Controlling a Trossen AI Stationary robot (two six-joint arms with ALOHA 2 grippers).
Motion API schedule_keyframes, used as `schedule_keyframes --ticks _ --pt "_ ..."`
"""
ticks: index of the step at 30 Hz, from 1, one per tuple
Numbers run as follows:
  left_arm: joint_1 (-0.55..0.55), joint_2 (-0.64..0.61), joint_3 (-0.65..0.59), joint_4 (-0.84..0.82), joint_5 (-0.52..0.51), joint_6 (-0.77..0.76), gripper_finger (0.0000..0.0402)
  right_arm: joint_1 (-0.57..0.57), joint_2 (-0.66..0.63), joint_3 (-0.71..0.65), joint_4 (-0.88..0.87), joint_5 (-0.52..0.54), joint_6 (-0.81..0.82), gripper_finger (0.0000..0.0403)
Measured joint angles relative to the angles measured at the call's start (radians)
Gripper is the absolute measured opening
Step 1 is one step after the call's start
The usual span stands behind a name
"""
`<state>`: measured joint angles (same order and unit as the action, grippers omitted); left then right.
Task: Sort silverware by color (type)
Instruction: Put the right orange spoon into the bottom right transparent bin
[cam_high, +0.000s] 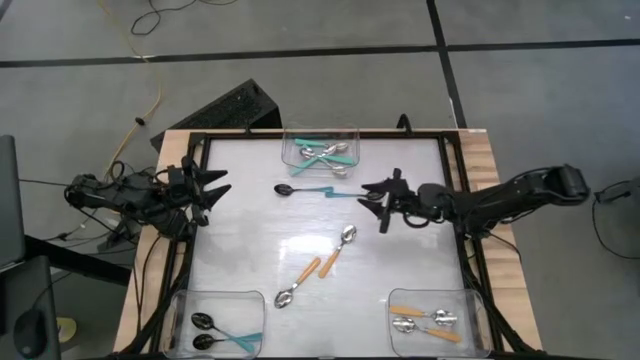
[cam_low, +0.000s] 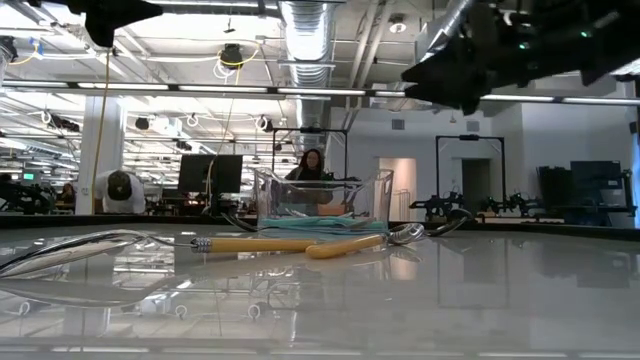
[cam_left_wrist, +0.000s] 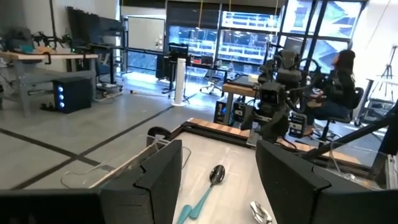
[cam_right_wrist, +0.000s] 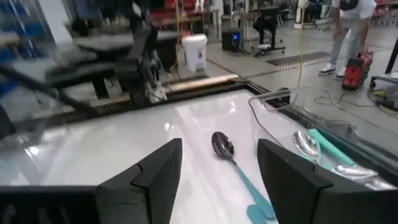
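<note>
A black-bowled, teal-handled spoon (cam_high: 305, 190) lies flat on the table between my two grippers, and also shows in the wrist views (cam_left_wrist: 208, 186) (cam_right_wrist: 239, 174). Two orange-handled spoons (cam_high: 340, 245) (cam_high: 298, 281) lie flat at the table's middle. My right gripper (cam_high: 372, 205) (cam_right_wrist: 219, 144) hovers open over the bowl of a second black, teal-handled spoon. My left gripper (cam_high: 222, 183) (cam_left_wrist: 219, 146) is open above the left edge, pointing toward the first spoon.
There are three clear bins. The far bin (cam_high: 320, 148) holds silver, teal-handled spoons. The near-left bin (cam_high: 215, 322) holds black-bowled spoons. The near-right bin (cam_high: 430, 320) holds orange-handled spoons. A black frame (cam_high: 455, 190) runs round the white tabletop. People sit in the room behind.
</note>
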<state>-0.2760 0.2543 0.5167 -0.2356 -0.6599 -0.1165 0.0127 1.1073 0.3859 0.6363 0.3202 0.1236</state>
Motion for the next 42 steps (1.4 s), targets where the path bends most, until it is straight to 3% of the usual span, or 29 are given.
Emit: schedule_keyframes --ticks 9,16,25,30,42 --pt "0.0 -0.001 -0.035 0.007 0.007 0.0 0.019 -0.036 0.11 0.193 -0.269 -0.003 -0.049 0.0237" --pt "0.0 -0.006 -0.163 0.183 -0.01 0.0 0.019 -0.033 0.19 0.252 -0.296 -0.004 -0.084 0.0237" --pt "0.0 -0.006 -0.166 0.203 0.009 -0.027 0.019 -0.049 0.288 0.287 -0.335 0.007 -0.098 0.0264" --pt "0.0 -0.006 -0.166 0.2 0.009 -0.036 0.019 -0.064 0.284 0.291 -0.362 0.023 -0.099 0.0272" --pt "0.0 -0.006 -0.166 0.18 -0.001 -0.038 0.019 -0.135 0.26 0.307 -0.64 0.024 -0.065 0.0273"
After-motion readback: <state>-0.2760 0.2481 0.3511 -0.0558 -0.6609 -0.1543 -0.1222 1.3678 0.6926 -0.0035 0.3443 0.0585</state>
